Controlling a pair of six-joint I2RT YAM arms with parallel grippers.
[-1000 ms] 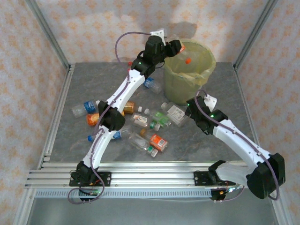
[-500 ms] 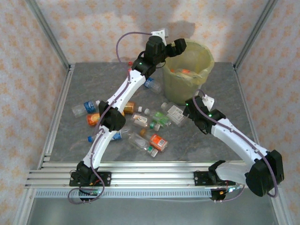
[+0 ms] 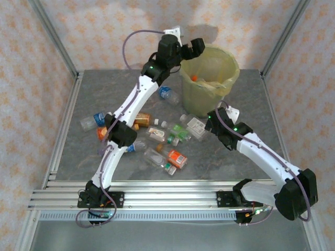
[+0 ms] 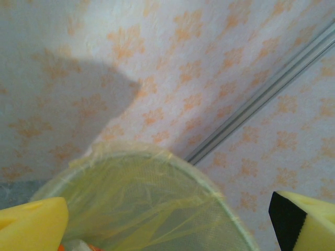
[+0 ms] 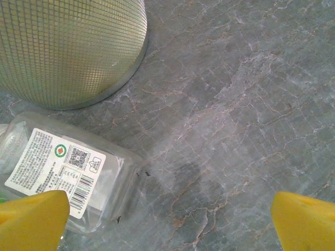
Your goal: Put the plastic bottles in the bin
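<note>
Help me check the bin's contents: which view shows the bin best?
Top external: the whole bin shows, with its open mouth and part of the inside. Left wrist has its far rim and liner close up; right wrist has its lower mesh wall.

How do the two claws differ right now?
The left gripper is raised high by the bin rim; the right gripper hangs low over the table. The left faces the bin's mouth, the right a white-labelled bottle lying beside the bin. Both stand open and empty.
</note>
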